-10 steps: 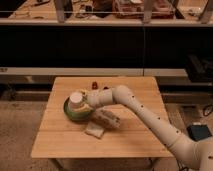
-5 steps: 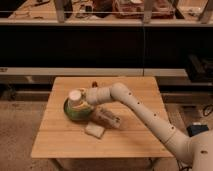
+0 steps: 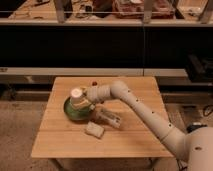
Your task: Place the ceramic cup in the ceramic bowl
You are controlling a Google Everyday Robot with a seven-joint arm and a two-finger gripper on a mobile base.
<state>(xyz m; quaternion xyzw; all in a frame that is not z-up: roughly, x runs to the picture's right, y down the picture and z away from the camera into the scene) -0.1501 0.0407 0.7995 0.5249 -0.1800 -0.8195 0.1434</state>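
The ceramic cup (image 3: 76, 96), small and white, stands upright over the middle of the ceramic bowl (image 3: 69, 112). The bowl is green and sits on the left half of the wooden table (image 3: 60, 140). I cannot tell whether the cup rests in the bowl or hangs just above it. My gripper (image 3: 86, 98) is right against the cup's right side, above the bowl's right rim. The white arm (image 3: 145, 114) reaches in from the lower right.
A flat whitish block (image 3: 94, 130) lies just in front of the bowl to its right. A pale oblong packet (image 3: 109, 118) lies under the arm. A small red thing (image 3: 94, 83) sits near the table's far edge. Dark shelving runs behind the table.
The gripper end of the arm has shifted slightly back, toward the table's far edge. The cup has stayed over the bowl, a touch farther back.
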